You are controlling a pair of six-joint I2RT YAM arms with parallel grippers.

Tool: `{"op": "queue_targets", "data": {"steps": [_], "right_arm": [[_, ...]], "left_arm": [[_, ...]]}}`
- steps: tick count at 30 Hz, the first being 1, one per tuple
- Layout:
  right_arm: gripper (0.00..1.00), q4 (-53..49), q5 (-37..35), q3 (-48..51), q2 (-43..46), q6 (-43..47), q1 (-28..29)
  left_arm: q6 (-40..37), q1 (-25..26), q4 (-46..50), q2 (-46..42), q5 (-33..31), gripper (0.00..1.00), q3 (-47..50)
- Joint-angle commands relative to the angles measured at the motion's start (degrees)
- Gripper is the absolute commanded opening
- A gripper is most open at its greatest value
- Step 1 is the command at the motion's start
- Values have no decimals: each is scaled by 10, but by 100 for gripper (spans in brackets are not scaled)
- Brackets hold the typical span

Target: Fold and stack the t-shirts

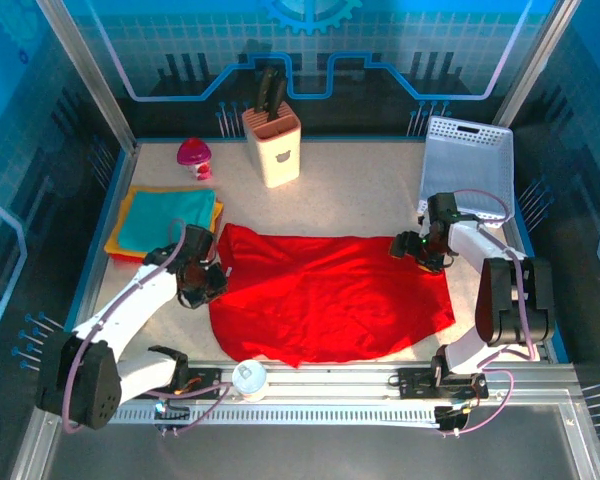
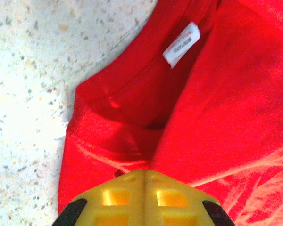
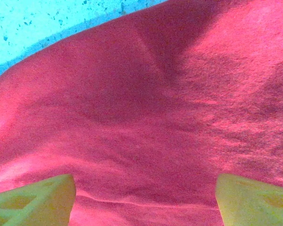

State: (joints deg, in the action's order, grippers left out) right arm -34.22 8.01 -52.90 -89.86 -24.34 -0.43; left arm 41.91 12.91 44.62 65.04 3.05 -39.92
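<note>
Left wrist view: the left pincer (image 2: 144,173) is squeezed tight shut. It pinches a bit of the red t-shirt (image 2: 217,117) right at its tips. Just past the tips is the shirt's neck hole with a white tag (image 2: 181,44). Left of the pincer is the speckled table (image 2: 28,94). The right pincer (image 3: 145,184) is wide open and holds nothing, with red cloth spread under it. A folded teal t-shirt (image 1: 170,220) lies near, beyond the left pincer.
</note>
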Motion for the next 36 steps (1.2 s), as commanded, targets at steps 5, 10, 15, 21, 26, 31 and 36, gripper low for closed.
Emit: {"op": "queue_targets", "data": {"steps": [5, 10, 15, 21, 26, 31, 36], "right_arm": [[78, 5, 9, -6, -12, -3, 12], [78, 8, 10, -7, -16, -6, 18], [78, 9, 4, -3, -13, -7, 19], [78, 1, -6, -7, -6, -7, 24], [79, -27, -25, -44, 2, -4, 39], [80, -37, -29, -69, 0, -7, 52], [80, -49, -33, -97, -34, -17, 75]], "left_arm": [[43, -3, 63, -67, 30, 0, 29], [68, -2, 66, -85, 41, 0, 56], [99, 33, 72, -80, 13, 15, 71], [60, 38, 85, -45, -20, 48, 13], [-37, 15, 62, 56, -15, 49, -125], [-78, 15, 6, 184, 39, 47, -231], [-82, 16, -22, 323, 71, 42, -296]]}}
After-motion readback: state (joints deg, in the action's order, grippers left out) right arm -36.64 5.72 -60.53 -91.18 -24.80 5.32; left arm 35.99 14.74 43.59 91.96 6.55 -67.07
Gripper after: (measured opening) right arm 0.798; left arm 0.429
